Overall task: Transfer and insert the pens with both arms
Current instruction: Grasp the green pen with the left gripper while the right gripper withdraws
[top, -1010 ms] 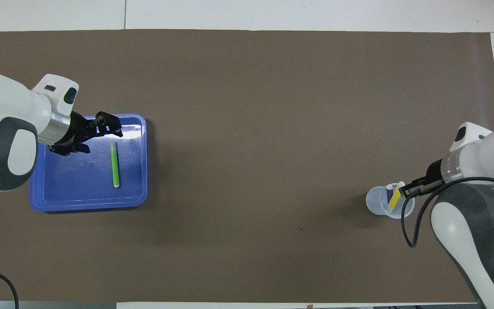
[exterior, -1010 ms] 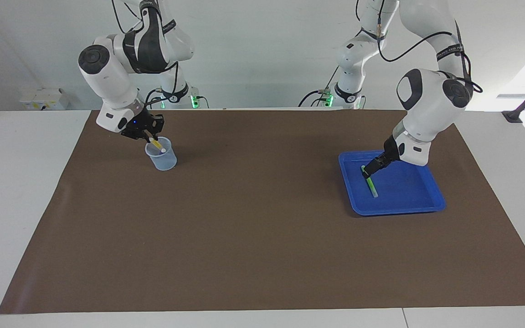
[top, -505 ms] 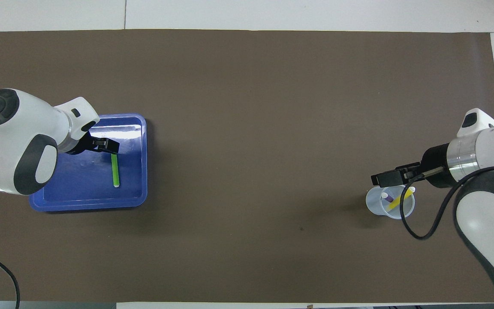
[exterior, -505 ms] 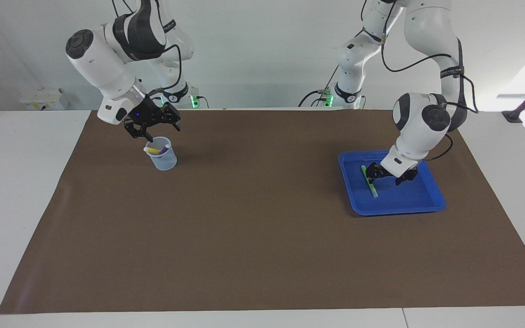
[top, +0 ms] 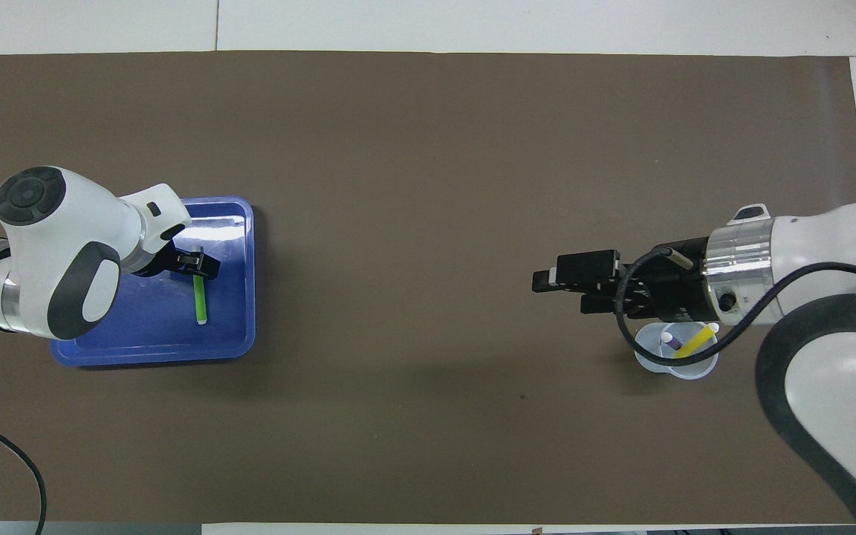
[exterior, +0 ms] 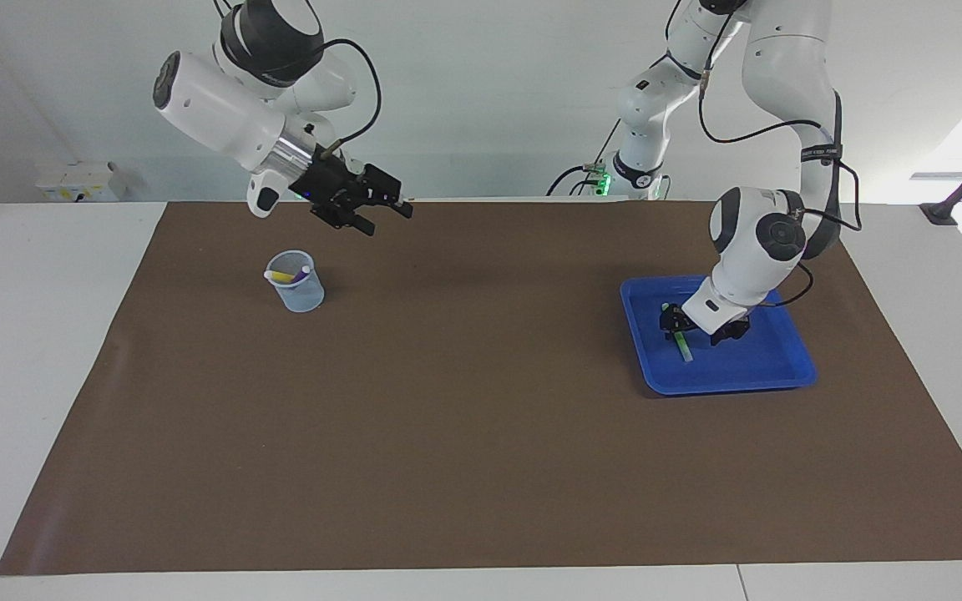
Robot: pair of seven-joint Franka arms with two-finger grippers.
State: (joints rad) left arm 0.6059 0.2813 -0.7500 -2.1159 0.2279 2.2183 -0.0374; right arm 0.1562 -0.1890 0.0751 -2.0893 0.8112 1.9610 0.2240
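In the facing view, a clear plastic cup [exterior: 296,287] is seen standing on the brown mat [exterior: 481,434] toward the right arm's end of the table [exterior: 30,334]. Two pens are held in it, the yellow pen [exterior: 281,275] and the purple pen [exterior: 302,272], both leaning against the rim. A blue tray [exterior: 773,367] lies toward the left arm's end, and the green pen [exterior: 682,346] rests flat in it. The left gripper [exterior: 671,320] is lowered into the tray over the upper end of the green pen; its fingers are spread, one on each side of the pen, and whether the pen is touched cannot be told, since the wrist covers most of the gripper. The right gripper [exterior: 389,209] is raised above the mat, apart from the cup, with its fingers wide and nothing between them. The left arm's base with its green light is seen at the table's edge.

In the overhead view, the cup [top: 647,355] is partly covered by the right arm's wrist and a black cable [top: 632,327]; the yellow pen [top: 695,342] and the purple pen [top: 670,341] are still made out inside. The right gripper [top: 547,281] is shown over bare mat [top: 428,148], fingers open. In the tray [top: 175,349], the green pen [top: 200,297] lies lengthwise, its end farther from the robots hidden beneath the left gripper [top: 201,264]. The left arm's elbow covers one corner of the tray.
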